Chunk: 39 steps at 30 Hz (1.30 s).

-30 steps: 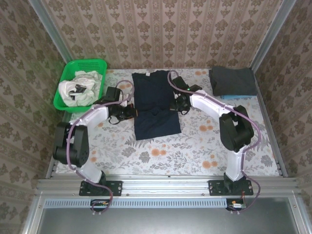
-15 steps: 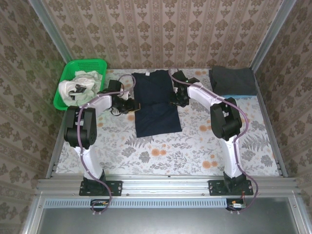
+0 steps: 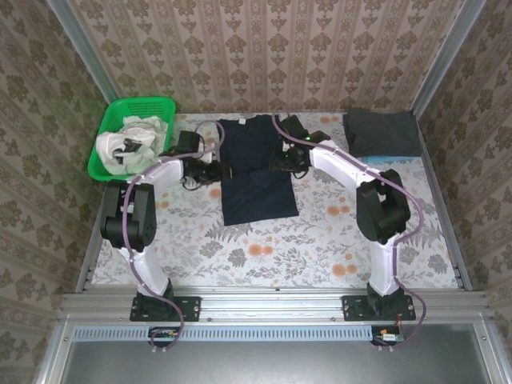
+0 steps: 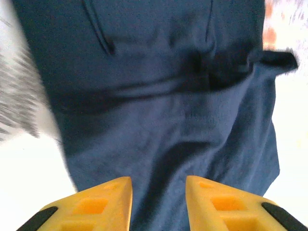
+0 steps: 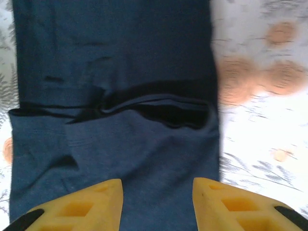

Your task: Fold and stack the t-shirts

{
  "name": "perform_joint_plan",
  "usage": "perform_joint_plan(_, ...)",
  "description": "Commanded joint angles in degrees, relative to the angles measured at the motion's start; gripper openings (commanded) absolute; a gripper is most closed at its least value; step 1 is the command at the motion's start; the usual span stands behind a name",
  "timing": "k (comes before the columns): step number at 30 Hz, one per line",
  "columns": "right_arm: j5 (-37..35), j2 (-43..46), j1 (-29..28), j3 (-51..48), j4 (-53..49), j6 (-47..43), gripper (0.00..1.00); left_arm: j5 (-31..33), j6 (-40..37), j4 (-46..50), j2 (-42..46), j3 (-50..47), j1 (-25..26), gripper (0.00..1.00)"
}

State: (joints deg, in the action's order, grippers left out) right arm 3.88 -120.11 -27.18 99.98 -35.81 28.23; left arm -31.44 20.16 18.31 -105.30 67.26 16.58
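The navy shirt [image 3: 254, 170] lies in the middle of the table [image 3: 344, 240], and the left gripper [image 4: 158, 183] and right gripper [image 5: 158, 185], both spread at its sides, should, I think, pinch matching edges evenly before folding.

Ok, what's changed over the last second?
Both arms reached away from their bases: the left gripper and right gripper slid farther up the navy shirt's sides. Both are open now. The navy shirt barely shifted; the folded grey shirt and green basket stayed put.
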Motion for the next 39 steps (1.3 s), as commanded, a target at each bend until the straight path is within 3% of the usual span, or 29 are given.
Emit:
perform_joint_plan(1, 1.8, -8.2, 1.8, 5.7, -2.3, -0.5, 0.44, -1.3, 2.3, -5.9, -0.8, -5.6, 0.2, 0.35)
perform_joint_plan(6, -0.3, -11.9, 6.0, 9.4, -5.6, -1.0, 0.44, -1.8, 3.0, -9.3, -1.5, -11.2, -3.1, 0.33)
perform_joint_plan(10, -0.6, -8.2, 7.6, 7.5, -6.3, -1.8, 0.44, -2.2, 2.5, -8.6, -0.1, -10.4, -2.5, 0.32)
perform_joint_plan(15, -2.2, 4.0, 5.5, -6.0, -0.8, -1.9, 0.55, 0.5, 1.3, -5.3, 3.4, -8.0, -0.1, 0.35)
perform_joint_plan(20, -2.6, 11.5, 1.1, -21.3, 4.9, 1.0, 0.57, 5.4, 2.3, -4.0, 10.4, -11.5, 1.7, 0.41)
perform_joint_plan(24, -7.7, 12.5, -2.9, -26.8, 4.9, 3.0, 0.58, 9.8, 3.1, -4.0, 18.2, -16.9, 2.5, 0.61)
perform_joint_plan(27, -8.9, 12.8, -4.5, -29.4, 4.9, 3.9, 0.57, 11.7, 3.2, -3.4, 21.2, -21.1, 4.2, 0.66)
perform_joint_plan(33, -4.3, 14.2, -6.3, -34.8, 11.3, 6.5, 0.54, 8.5, 8.7, -12.8, 21.2, -30.9, 5.5, 0.64)
perform_joint_plan(39, -2.9, 13.5, -6.7, -36.8, 13.7, 8.2, 0.48, 8.4, 11.0, -17.4, 18.7, -31.6, 8.7, 0.59)
